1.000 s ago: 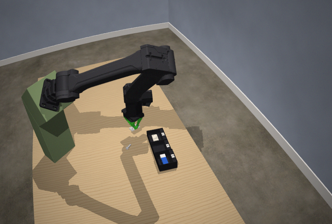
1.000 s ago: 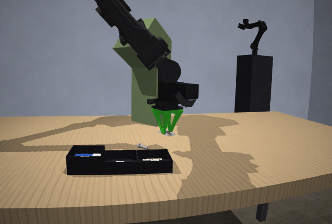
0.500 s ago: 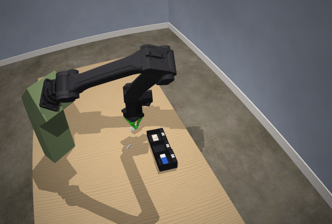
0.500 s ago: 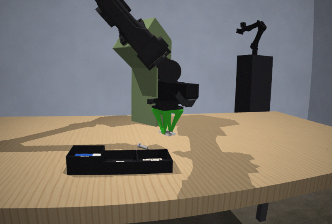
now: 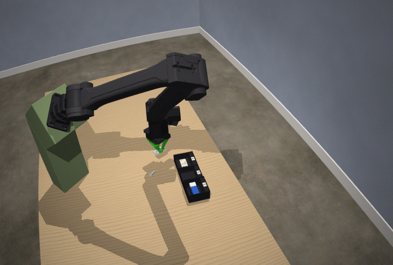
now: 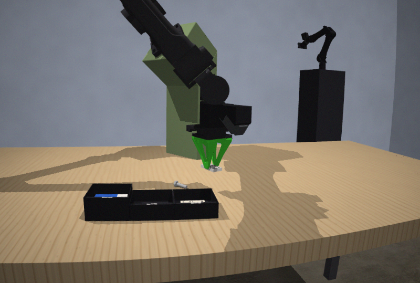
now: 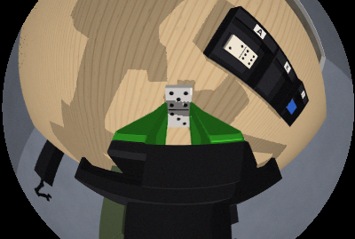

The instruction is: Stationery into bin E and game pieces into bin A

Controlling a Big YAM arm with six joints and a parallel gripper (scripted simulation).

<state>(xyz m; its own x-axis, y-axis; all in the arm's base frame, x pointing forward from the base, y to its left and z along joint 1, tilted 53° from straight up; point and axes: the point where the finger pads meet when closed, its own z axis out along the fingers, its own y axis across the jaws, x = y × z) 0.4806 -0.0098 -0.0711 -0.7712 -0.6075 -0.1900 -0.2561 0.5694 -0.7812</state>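
My gripper (image 5: 160, 150) (image 6: 211, 165) (image 7: 178, 107) is shut on a white domino (image 5: 155, 152) (image 6: 214, 169) (image 7: 178, 91), with a green finger at each long side. The domino is flat; whether there is a gap under it cannot be made out. Bin A (image 6: 196, 211) (image 7: 216, 42) holds another domino (image 5: 183, 162) (image 6: 192, 201) (image 7: 240, 51), lying flat. The taller bin at the other end (image 5: 200, 197) (image 6: 106, 209) holds a blue and white eraser (image 5: 194, 189) (image 6: 106, 196) (image 7: 291, 106); its label is too small to read surely.
A low middle bin (image 6: 151, 212) joins the two end bins and looks empty. A grey bolt (image 5: 152, 173) (image 6: 180, 184) lies on the table off to one side of the gripper. The green arm stand (image 5: 68, 166) (image 6: 182, 127) rises behind the gripper.
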